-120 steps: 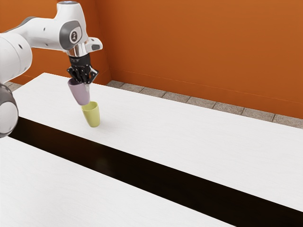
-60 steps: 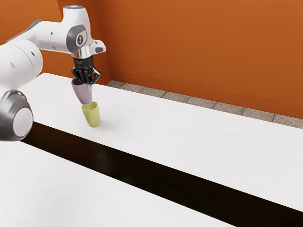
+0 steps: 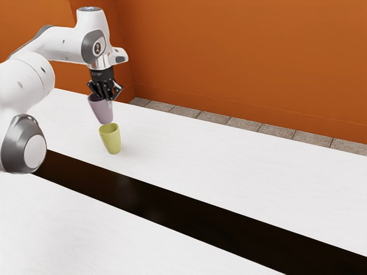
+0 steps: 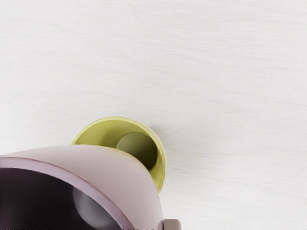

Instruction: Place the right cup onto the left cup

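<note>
Held up off the table, the pale purple cup (image 3: 102, 110) hangs from my gripper (image 3: 106, 97), which is shut on its upper part. The yellow-green cup (image 3: 110, 139) stands upright on the table, mouth up, just below the purple one and slightly toward the exterior view's right. In the wrist view the purple cup (image 4: 112, 172) looms large and covers part of the yellow-green cup (image 4: 103, 131), whose inside and bottom are partly visible.
Around the cup spreads the white table (image 3: 229, 166), crossed by a long dark strip (image 3: 183, 202). An orange wall (image 3: 246, 57) rises behind the table's far edge, with floor tiles along its foot.
My hand has moved toward the exterior view's right with the purple cup, bringing it more nearly above the yellow-green cup, which has stayed put. In the last half second the shift is small.
</note>
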Robot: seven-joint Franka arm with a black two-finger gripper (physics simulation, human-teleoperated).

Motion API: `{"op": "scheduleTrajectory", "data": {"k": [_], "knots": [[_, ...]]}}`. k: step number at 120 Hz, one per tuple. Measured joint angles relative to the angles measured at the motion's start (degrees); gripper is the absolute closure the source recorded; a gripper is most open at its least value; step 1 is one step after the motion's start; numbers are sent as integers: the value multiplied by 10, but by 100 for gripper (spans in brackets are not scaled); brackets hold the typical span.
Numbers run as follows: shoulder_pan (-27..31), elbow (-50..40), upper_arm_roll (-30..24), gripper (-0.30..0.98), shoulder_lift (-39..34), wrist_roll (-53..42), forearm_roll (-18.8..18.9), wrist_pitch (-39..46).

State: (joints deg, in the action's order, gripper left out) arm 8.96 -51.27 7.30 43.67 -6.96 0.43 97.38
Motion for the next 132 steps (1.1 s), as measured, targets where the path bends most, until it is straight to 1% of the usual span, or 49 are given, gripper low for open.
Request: {"op": "scheduleTrajectory", "data": {"k": [46, 132], "knots": [[11, 32, -4, 78, 21, -9, 0, -3], [12, 35, -5, 78, 50, -17, -1, 1]]}}
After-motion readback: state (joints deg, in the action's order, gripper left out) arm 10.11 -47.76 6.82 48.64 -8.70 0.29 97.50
